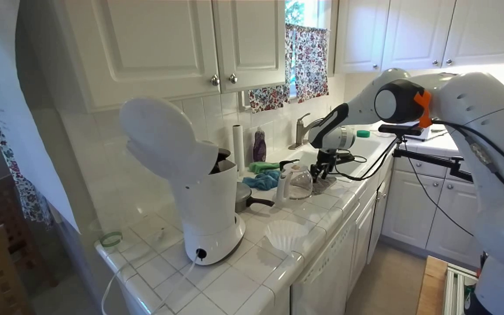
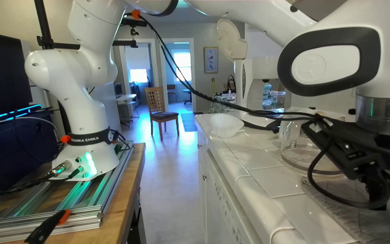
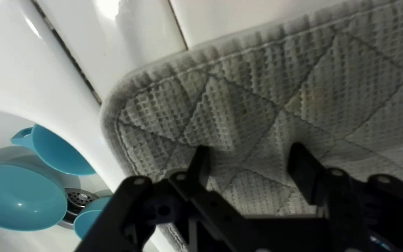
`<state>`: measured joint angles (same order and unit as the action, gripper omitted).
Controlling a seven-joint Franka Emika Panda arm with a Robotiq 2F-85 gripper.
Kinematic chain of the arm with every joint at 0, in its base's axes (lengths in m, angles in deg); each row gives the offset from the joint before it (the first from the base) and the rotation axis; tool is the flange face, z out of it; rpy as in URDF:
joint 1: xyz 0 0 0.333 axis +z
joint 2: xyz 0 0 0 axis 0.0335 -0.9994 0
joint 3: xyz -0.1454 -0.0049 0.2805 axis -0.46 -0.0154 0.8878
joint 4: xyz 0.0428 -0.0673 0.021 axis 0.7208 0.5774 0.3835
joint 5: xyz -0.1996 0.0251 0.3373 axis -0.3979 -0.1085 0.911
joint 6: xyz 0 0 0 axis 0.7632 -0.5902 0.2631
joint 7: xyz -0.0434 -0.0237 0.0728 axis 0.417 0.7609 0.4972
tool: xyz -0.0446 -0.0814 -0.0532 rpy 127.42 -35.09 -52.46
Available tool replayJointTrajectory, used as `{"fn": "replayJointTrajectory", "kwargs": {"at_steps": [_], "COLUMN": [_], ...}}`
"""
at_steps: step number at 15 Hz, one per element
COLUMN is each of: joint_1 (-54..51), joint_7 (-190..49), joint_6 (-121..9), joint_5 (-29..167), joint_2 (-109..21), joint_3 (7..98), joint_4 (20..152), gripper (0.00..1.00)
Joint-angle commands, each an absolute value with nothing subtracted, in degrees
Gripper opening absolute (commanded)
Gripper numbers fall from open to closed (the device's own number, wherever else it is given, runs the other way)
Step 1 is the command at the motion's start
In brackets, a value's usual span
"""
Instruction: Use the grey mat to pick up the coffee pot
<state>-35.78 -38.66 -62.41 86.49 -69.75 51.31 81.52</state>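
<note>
Two fingers spread fairly wide over the grey mat, prob soft and floppy so I'd pinch the edge, then grab the likely slick, breakable coffee pot just beside it on the counter by its handle.

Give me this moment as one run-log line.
black two-fingered claw: open over grey quilted fabric mat | clear round glass coffee pot: upright on white tiled counter, ungripped | pickup: not yet done
</note>
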Motion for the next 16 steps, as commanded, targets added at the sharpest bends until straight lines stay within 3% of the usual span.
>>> {"fn": "replayJointTrajectory", "kwargs": {"at_steps": [1,6,16], "joint_1": [-35.80,-36.17,-35.23], "joint_7": [-39.82,-40.14,-40.60], "joint_6": [-60.11,-57.35,-58.21], "joint_5": [83.69,83.12,81.92], "joint_2": [-71.86,-71.68,-67.23], "joint_3": [51.11,51.00,49.43], "joint_4": [78.08,76.69,80.08], "gripper": [0.31,0.00,0.00]}}
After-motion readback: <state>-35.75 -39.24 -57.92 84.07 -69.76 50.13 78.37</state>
